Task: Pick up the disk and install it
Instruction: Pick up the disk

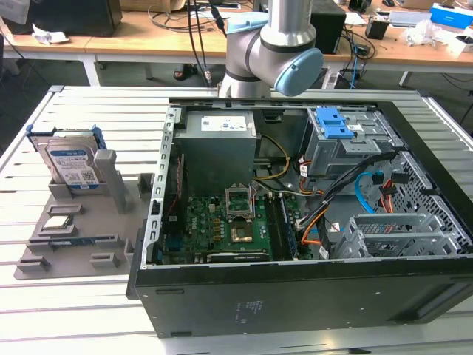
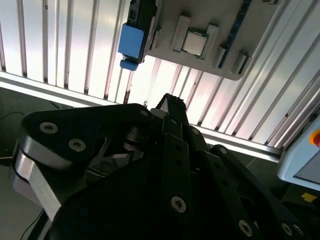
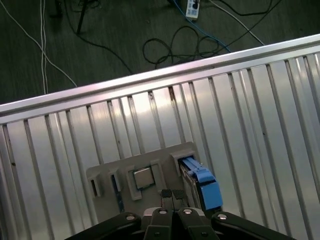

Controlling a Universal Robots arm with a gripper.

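Note:
The disk, a silver hard drive with a white-and-blue label and a blue carrier frame, stands on edge in a slot of the grey holder tray at the exterior view's left. Its blue frame also shows in both wrist views. My gripper hangs well above the tray, its black fingers pressed together with nothing between them. It is apart from the disk. The arm rises behind the computer case.
The open computer case fills the table's middle and right, with a motherboard, a blue latch plate and a metal drive cage. A square silver processor chip lies in the tray beside the disk. Cables trail on the floor.

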